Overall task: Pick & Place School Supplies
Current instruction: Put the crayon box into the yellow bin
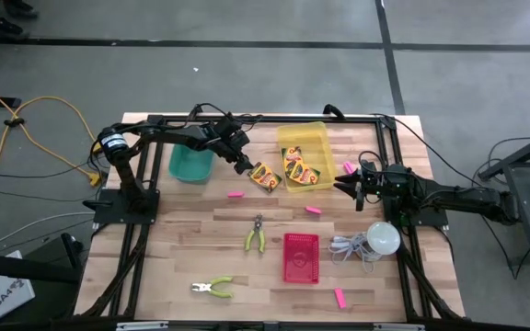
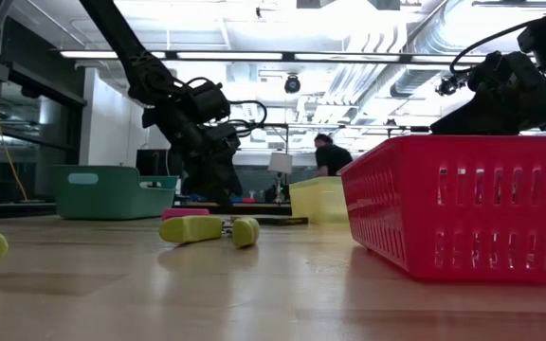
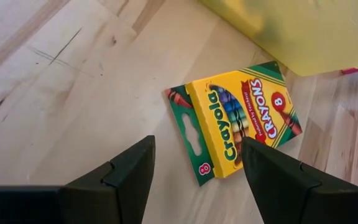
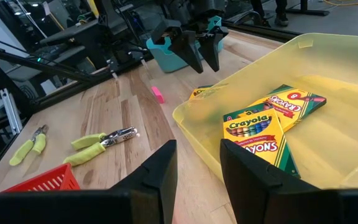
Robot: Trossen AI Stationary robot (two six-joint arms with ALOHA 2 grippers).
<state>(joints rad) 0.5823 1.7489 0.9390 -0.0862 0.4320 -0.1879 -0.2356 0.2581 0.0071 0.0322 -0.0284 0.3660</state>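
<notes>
My wooden surface carries everything here. On its far side sits a yellow bin with two crayon boxes lying flat inside, overlapping one another. Left of it stands a teal bin, and nearer the front a red basket rests upright, with a white bulb and its coiled cord just beside it on the right.

My left end effector hangs between the teal bin and the yellow bin, just above a third crayon box that lies flat on the wood just outside the yellow bin's left wall. My left fingers stand wide apart and hold nothing; the box shows between them, not touched.

My right end effector hovers at the yellow bin's right edge, pointing toward it. Its fingers stand a moderate gap apart with nothing between them.

Two pairs of pliers with yellow-green handles lie on the wood: one left of the red basket, the other nearer the front edge.

Pink erasers are scattered singly: one below the teal bin, one below the yellow bin, one by the right end effector, and one near the front right.
</notes>
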